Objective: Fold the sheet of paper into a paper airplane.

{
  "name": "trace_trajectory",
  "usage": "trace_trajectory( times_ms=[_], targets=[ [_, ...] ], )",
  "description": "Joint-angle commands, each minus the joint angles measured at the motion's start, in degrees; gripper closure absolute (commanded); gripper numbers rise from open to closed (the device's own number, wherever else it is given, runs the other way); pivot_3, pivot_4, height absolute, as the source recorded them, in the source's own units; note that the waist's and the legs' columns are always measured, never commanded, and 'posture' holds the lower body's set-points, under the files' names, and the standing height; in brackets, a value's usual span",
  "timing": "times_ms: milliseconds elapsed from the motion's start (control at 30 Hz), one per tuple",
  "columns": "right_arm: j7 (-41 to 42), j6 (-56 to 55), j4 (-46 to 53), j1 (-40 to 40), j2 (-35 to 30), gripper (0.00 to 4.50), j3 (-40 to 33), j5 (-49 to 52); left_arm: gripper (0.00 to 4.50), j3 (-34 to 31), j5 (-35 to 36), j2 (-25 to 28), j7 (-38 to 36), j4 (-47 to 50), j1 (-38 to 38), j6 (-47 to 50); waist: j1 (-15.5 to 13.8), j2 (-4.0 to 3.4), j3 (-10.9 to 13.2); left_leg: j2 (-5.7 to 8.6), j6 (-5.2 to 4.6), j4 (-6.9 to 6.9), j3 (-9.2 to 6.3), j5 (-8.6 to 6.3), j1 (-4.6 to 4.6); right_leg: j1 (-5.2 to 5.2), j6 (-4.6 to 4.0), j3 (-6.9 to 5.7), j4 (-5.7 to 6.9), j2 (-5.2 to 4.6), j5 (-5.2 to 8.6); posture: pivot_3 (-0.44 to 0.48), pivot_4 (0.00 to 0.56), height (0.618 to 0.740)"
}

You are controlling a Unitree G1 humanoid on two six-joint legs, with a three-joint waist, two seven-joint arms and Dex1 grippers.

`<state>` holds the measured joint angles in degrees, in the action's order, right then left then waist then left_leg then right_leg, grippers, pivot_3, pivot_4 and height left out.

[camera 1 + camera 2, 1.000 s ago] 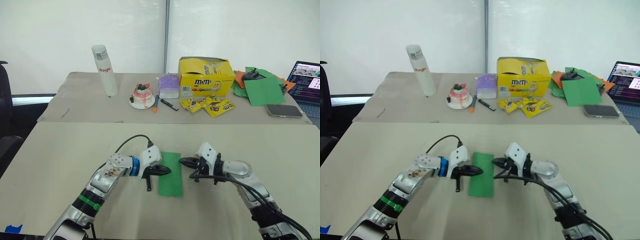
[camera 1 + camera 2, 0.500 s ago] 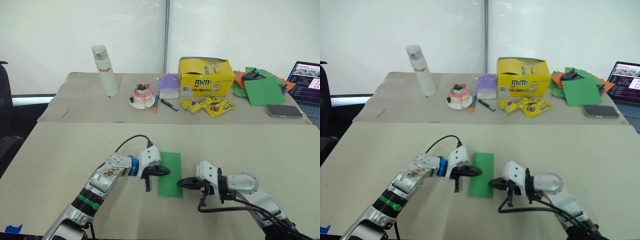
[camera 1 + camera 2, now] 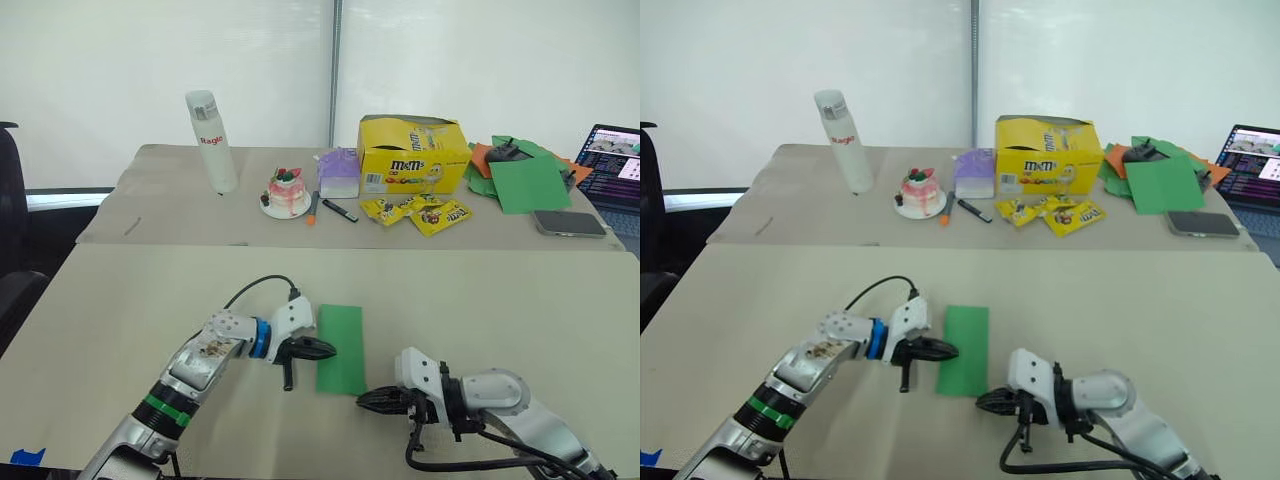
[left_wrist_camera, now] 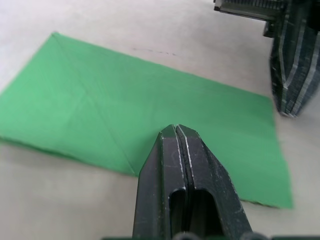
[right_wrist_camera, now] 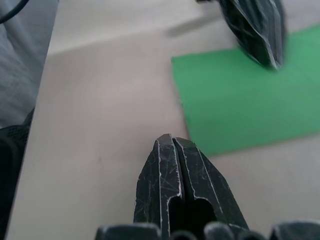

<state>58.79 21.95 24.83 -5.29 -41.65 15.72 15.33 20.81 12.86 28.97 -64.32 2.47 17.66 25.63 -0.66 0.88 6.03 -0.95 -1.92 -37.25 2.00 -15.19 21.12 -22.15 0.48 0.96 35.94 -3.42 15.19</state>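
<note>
The left gripper (image 4: 176, 131), two black fingers pressed together, holds its tip over the middle of the bright-green creased rectangular sheet of paper (image 4: 150, 117). Just beside the paper's near right corner hangs what looks like the right gripper (image 4: 291, 107), on the beige table surface (image 4: 60, 195).

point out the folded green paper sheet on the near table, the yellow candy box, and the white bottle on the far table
Thin bright-green rectangular paper sheet (image 3: 342, 349), left eye view, middle of its top face.
Yellow cardboard candy box (image 3: 413, 167), left eye view, printed front panel.
Tall white cylindrical bottle (image 3: 214, 150), left eye view, mid-body by the red lettering.
</note>
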Motion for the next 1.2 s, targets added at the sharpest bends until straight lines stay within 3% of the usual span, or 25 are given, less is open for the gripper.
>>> trace_trajectory(
  times_ms=[33,267,433,867,1200],
  targets=[
    [1.0,5.4,5.2,1.5,-2.7,4.45,-4.4,5.3,4.50,-4.4,4.5,1.4,-2.1,1.6,-0.4,1.0,0.0,0.04,0.1,0.00,0.00,0.00,0.00,0.00,0.01,-0.01,0.00,0.00,0.01,-0.01,0.00,0.000,0.150,0.738],
    [0.1,10.9,8.1,5.4,-4.7,4.45,-8.4,10.1,4.50,-8.3,7.0,3.9,-3.4,0.9,-0.8,-0.1,0.0,0.14,0.2,-0.01,0.00,0.01,-0.08,0.00,0.05,-0.03,-0.02,-0.05,-0.01,-0.02,0.01,0.000,0.150,0.738],
    [-1.1,12.4,8.1,8.9,-5.0,4.45,-9.7,10.6,4.50,-6.1,4.4,3.0,-2.7,-0.5,-0.9,-2.2,-0.2,0.13,0.2,0.00,0.00,0.01,-0.08,0.00,0.04,-0.03,-0.02,-0.05,-0.01,-0.04,0.01,0.000,0.150,0.738],
    [-5.1,17.4,12.0,9.2,-8.3,4.45,-12.8,12.1,4.50,0.7,3.4,-8.9,-3.0,-6.7,7.4,-2.5,0.0,0.13,0.2,0.04,0.00,-0.01,-0.10,0.00,0.14,-0.03,-0.02,-0.06,-0.04,-0.01,0.01,0.000,0.150,0.738],
    [-6.6,32.2,20.3,9.4,-24.7,4.45,-24.6,12.3,4.50,8.2,-1.1,-16.3,-4.1,-17.7,15.6,-0.4,-0.2,0.24,0.3,0.11,-0.01,-0.05,-0.15,0.00,0.23,-0.04,0.00,-0.07,-0.10,0.00,0.02,0.000,0.150,0.738]
  ],
)
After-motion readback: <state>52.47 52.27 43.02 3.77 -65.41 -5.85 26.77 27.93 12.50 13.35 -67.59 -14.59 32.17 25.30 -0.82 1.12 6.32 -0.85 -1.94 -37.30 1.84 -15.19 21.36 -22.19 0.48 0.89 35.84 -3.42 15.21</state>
